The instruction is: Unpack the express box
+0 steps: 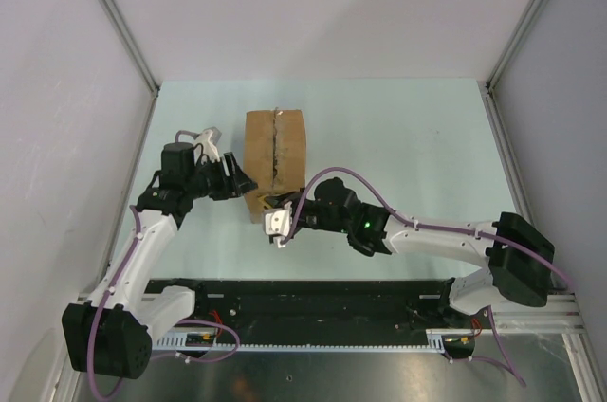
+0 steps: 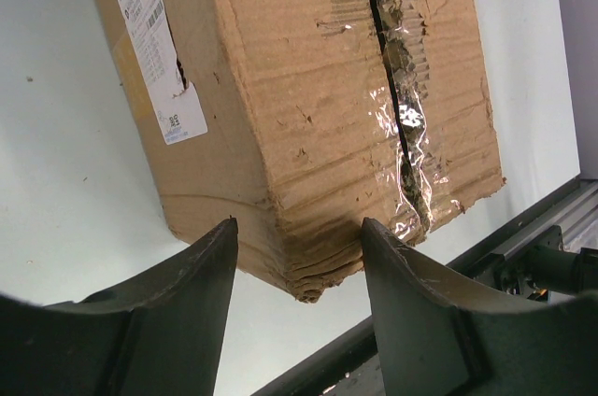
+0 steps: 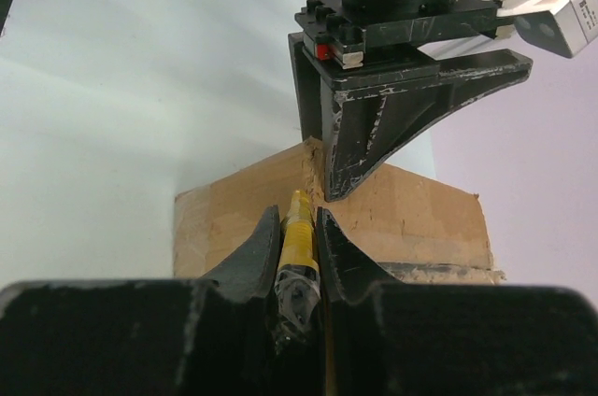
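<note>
The express box (image 1: 275,148) is a brown carton in the middle of the table, with its flaps meeting at a ragged centre seam (image 2: 397,88) under torn clear tape. A white label (image 2: 154,41) is on its side. My left gripper (image 1: 239,180) is open, and its fingers (image 2: 192,298) straddle the box's near left corner without closing on it. My right gripper (image 1: 278,203) is at the box's near end, shut on a yellow utility knife (image 3: 299,237). The knife's tip points across the box (image 3: 411,219) towards its left edge. The left gripper's finger (image 3: 374,134) stands just beyond the knife's tip.
The pale green table (image 1: 398,137) is bounded by white walls with metal posts (image 1: 119,23). A black rail (image 1: 313,298) runs along the near edge by the arm bases. The two grippers are close together at the box's near end.
</note>
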You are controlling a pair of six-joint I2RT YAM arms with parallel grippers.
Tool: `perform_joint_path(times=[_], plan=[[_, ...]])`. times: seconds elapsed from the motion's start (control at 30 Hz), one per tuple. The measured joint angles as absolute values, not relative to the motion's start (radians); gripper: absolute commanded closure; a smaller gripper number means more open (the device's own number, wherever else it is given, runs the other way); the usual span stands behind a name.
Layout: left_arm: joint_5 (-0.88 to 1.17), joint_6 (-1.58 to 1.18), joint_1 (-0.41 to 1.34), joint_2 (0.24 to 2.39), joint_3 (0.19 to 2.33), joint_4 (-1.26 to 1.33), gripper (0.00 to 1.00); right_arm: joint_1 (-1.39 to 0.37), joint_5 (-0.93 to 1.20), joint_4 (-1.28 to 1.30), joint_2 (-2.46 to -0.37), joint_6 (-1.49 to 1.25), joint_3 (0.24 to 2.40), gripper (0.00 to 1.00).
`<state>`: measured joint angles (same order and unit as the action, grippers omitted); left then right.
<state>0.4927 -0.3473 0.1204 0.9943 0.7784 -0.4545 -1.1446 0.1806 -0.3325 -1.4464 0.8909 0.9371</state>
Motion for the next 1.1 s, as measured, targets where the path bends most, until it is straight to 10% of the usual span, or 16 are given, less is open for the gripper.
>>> perform_joint_path(times=[1.1], plan=[[0.502,-0.332,0.128,0.997,0.773,-0.427,0.58,-1.122,0.175,-0.353,-1.432,1.102,0.873,1.0]])
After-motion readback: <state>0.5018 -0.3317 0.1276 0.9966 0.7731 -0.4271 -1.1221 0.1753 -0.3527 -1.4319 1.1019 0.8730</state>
